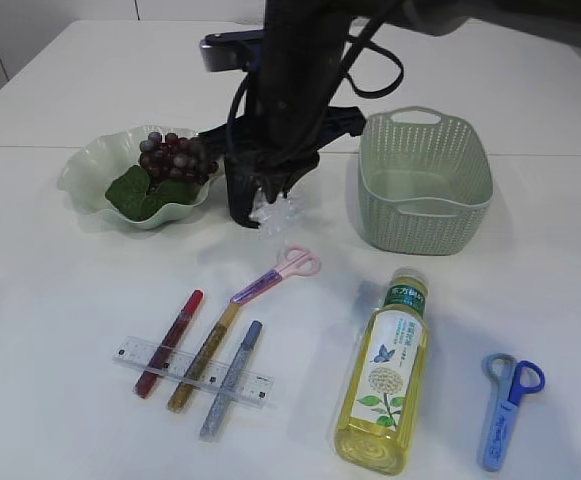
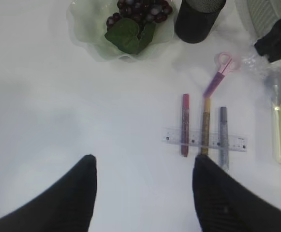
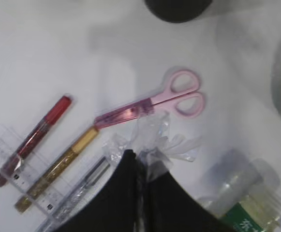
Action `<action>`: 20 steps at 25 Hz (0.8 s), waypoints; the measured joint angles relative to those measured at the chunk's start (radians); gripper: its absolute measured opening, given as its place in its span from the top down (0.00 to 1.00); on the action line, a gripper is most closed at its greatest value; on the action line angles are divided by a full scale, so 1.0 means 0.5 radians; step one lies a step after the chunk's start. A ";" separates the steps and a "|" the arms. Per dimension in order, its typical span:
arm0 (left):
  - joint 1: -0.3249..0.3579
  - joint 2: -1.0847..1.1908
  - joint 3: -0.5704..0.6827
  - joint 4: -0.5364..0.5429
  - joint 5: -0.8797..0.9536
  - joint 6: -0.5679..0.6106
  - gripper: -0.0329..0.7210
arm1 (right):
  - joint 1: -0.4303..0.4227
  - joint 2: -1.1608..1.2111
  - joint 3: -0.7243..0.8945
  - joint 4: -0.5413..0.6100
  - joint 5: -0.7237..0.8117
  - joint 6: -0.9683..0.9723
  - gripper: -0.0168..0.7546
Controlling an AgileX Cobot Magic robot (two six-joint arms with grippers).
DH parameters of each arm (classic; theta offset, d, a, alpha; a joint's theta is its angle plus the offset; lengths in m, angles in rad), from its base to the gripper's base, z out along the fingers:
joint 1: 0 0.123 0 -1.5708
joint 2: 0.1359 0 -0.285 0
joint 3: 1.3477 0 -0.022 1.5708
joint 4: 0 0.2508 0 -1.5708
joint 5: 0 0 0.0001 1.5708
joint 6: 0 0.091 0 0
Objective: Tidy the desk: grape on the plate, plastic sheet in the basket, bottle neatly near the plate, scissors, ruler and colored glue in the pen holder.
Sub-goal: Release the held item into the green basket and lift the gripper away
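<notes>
Between holder (image 1: pixel 242 190) and basket (image 1: pixel 425 180), we see the right gripper (image 3: pixel 141 162) pinched shut on the crumpled plastic sheet (image 3: pixel 152 140), lifted above the table. Sheet: light, limp, slippery; we judge a bunched fold grips best. Left gripper (image 2: pixel 142 186) hangs wide open, empty.

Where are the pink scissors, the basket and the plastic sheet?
pink scissors (image 1: pixel 288 267): exterior view, handle loops.
basket (image 1: pixel 425 205): exterior view, front wall.
plastic sheet (image 3: pixel 155 140): right wrist view, crumpled part above the fingertips.
</notes>
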 joint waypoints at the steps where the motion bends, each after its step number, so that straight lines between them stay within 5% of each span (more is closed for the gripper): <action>1: 0.000 0.000 0.000 0.016 0.000 0.000 0.35 | -0.034 0.000 -0.013 0.000 -0.001 0.000 0.94; 20: 0.000 0.000 0.000 0.035 0.000 0.000 0.38 | -0.784 0.000 -0.382 -0.123 0.023 0.063 0.94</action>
